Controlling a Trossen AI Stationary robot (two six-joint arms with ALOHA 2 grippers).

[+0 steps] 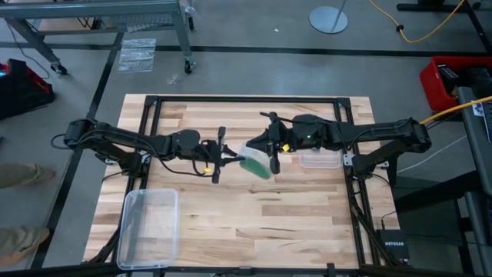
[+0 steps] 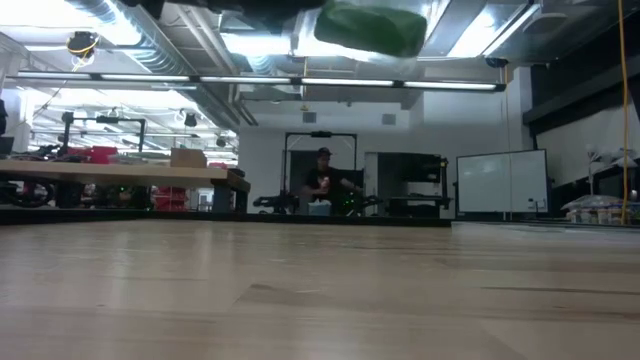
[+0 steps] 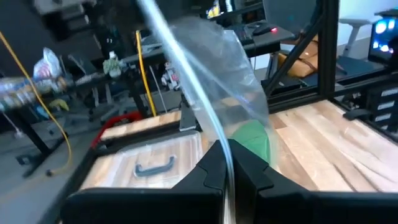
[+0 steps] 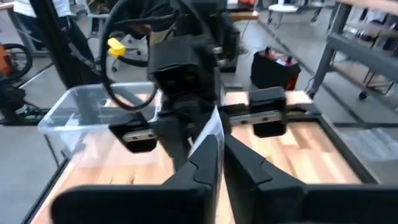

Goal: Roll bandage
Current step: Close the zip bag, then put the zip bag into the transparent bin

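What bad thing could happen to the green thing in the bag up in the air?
1. Both grippers, left gripper and right gripper, pinch only the thin edges of the clear plastic bag. It might slip out, dropping it onto the table.
2. The green bandage sags loose in the bag; if the bag tips, it could slide out.
3. Pulling apart too hard might tear the plastic.

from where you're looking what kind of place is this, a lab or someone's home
Most likely a robotics lab or workshop, not a home. The wooden table sits in a black metal frame on a concrete floor, with exposed ceiling ducts and equipment-laden workbenches behind.
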